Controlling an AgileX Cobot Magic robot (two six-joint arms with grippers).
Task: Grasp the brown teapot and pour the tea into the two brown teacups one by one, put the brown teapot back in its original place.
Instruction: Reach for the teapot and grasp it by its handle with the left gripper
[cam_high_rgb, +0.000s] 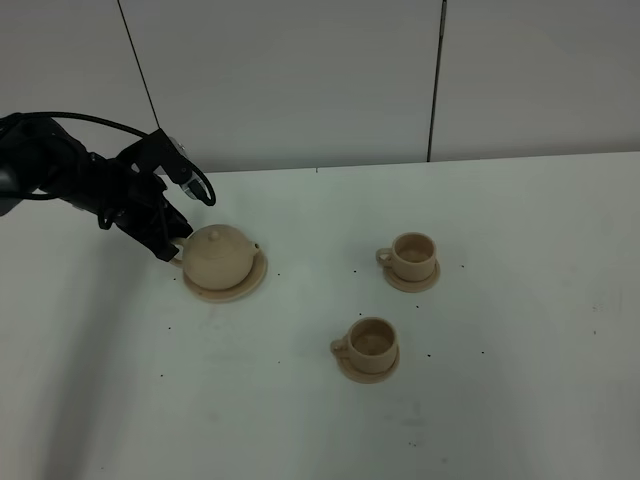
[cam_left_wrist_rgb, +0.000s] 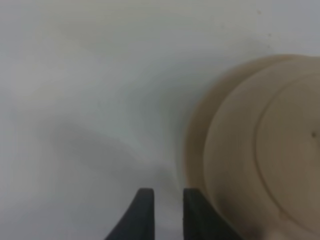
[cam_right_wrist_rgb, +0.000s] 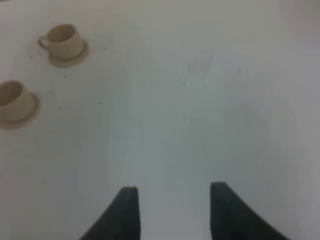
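Centre left, overhead: your left gripper (cam_high_rgb: 170, 243) at the brown teapot (cam_high_rgb: 222, 256) on its saucer (cam_high_rgb: 250, 288); jaws narrow, grasp cannot be told. Right of centre: upper teacup (cam_high_rgb: 413, 256), lower teacup (cam_high_rgb: 371, 343). Only its wrist view shows your right gripper (cam_right_wrist_rgb: 172, 187), jaws spread.

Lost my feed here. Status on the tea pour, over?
Left gripper nearly shut, at teapot handle. Right gripper open over table. Teapot on saucer. Nothing in the way.
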